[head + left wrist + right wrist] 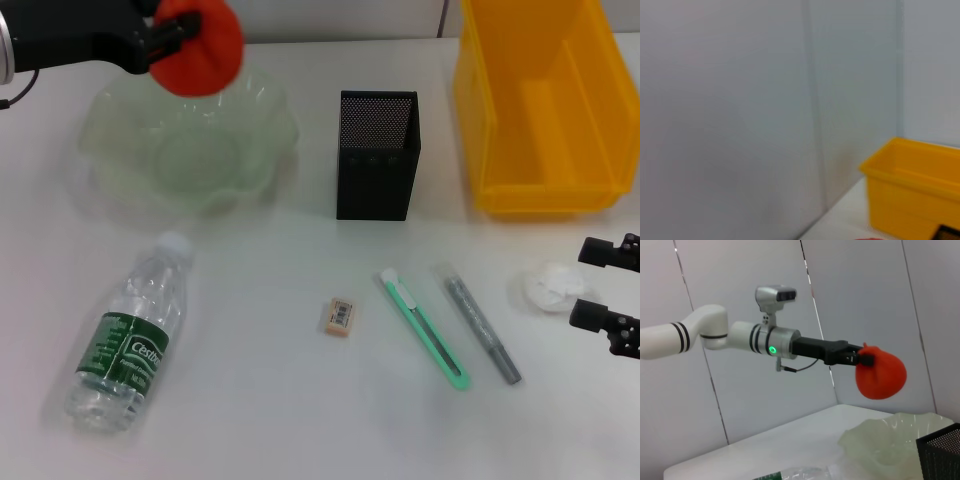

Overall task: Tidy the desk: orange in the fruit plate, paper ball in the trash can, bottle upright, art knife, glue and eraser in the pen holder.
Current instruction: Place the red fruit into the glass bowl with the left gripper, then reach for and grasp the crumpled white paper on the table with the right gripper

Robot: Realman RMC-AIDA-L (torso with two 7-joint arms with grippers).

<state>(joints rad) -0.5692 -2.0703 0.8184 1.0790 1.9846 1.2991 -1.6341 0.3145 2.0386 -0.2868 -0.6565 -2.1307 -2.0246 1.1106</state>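
Left jaws (165,35) clamp the orange (200,45) above the fruit plate (120,150).

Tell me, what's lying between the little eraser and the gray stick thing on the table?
The green art knife lies between the eraser and the gray glue stick, seen in the head view.

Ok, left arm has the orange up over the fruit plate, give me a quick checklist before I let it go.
1. Left gripper shut on the orange: ok.
2. Orange above the fruit plate, near its far rim rather than its middle: cannot tell if centred.
3. Plate holds nothing else: ok.
4. Orange well above the plate, seen in the right wrist view: not ok, lower first.
5. Right gripper far off, by the paper ball: ok.
6. Water bottle lies clear of the plate: ok.
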